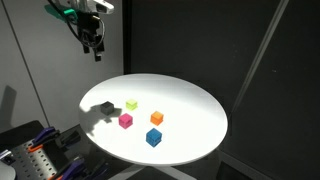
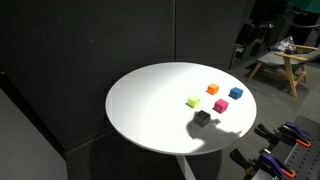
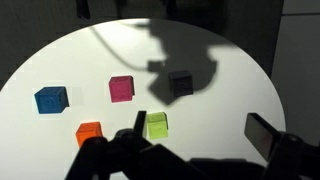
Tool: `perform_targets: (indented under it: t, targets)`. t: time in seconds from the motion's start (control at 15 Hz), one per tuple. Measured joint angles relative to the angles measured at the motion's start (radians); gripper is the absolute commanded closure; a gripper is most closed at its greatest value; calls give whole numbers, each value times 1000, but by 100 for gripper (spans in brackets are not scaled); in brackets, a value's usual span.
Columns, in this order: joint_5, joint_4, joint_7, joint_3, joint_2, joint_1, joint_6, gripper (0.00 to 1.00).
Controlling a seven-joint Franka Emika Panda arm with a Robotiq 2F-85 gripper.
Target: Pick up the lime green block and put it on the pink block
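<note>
The lime green block sits on the round white table, also seen in an exterior view and low in the wrist view. The pink block lies close beside it, apart from it; it shows in both the exterior view and the wrist view. My gripper hangs high above the table's edge, far from both blocks. In the wrist view its fingers are spread wide apart with nothing between them. In an exterior view the gripper is dark and hard to make out.
An orange block, a blue block and a black block in the gripper's shadow also sit on the table. They show in the wrist view: orange, blue, black. Tool racks stand beside the table.
</note>
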Motion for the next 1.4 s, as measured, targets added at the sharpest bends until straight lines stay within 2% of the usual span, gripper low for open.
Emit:
perform_targets:
  t: [0.33, 0.67, 1.0, 1.4]
  targets:
    - [-18, 15, -1, 1, 25, -1, 32, 0]
    - [-76, 66, -2, 5, 103, -1, 94, 0]
    - [-135, 129, -2, 7, 231, -4, 147, 0]
    - [-143, 219, -25, 1, 412, -10, 166, 0]
